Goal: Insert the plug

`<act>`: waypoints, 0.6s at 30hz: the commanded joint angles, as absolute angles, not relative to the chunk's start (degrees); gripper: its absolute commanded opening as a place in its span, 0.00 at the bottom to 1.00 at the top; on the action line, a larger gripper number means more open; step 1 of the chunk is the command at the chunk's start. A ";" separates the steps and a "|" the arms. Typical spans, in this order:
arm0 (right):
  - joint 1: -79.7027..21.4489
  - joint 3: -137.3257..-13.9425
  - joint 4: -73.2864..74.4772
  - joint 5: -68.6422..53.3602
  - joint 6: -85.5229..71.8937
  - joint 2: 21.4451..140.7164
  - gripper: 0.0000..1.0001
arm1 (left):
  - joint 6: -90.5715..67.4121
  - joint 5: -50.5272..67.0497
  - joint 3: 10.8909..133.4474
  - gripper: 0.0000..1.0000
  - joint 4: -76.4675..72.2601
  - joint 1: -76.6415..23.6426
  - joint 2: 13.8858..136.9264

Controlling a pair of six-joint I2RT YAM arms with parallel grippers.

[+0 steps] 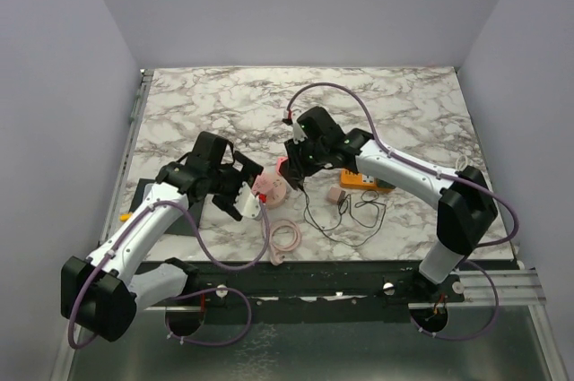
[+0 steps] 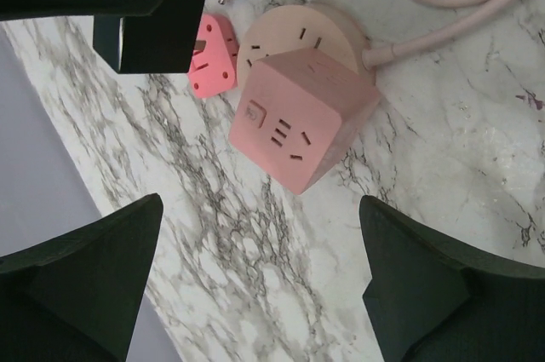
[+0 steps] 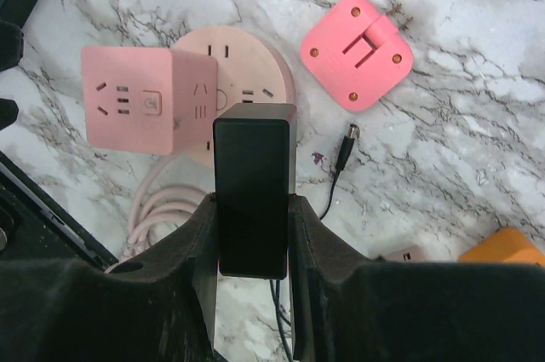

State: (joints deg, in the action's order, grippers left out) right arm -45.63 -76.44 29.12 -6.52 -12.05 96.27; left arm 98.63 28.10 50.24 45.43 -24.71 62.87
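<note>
My right gripper [image 3: 252, 209] is shut on a black plug block [image 3: 252, 196] and holds it above the marble table, just near of a round pink socket base [image 3: 247, 72]. A pink cube socket [image 3: 145, 111] sits on the left part of that base. In the top view the right gripper [image 1: 297, 166] hovers beside the cube [image 1: 265, 186]. My left gripper [image 2: 264, 285] is open and empty, with the cube [image 2: 298, 115] and round base [image 2: 298, 34] ahead of its fingers. In the top view the left gripper [image 1: 244, 191] is just left of the cube.
A small pink square adapter [image 3: 356, 54] lies right of the base, a black barrel connector [image 3: 347, 147] near it. A coiled pink cable [image 1: 285, 238] lies toward the front edge. A thin black wire [image 1: 354, 215], a tan adapter [image 1: 336, 194] and an orange box [image 1: 372, 184] lie right.
</note>
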 commanded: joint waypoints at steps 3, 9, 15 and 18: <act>-46.71 -79.78 26.70 -6.36 -10.55 98.11 0.01 | 81.01 30.45 48.68 0.99 37.93 -23.51 59.97; -47.62 -78.46 25.77 -5.19 -11.64 98.99 0.01 | 67.74 26.61 46.35 0.99 27.65 -22.85 58.32; -49.09 -77.42 24.27 -4.69 -12.95 100.15 0.01 | 63.12 27.08 43.64 0.99 24.13 -22.15 56.55; -49.89 -77.04 23.93 -4.41 -11.84 100.41 0.01 | 63.06 27.29 42.14 0.99 23.74 -22.11 55.72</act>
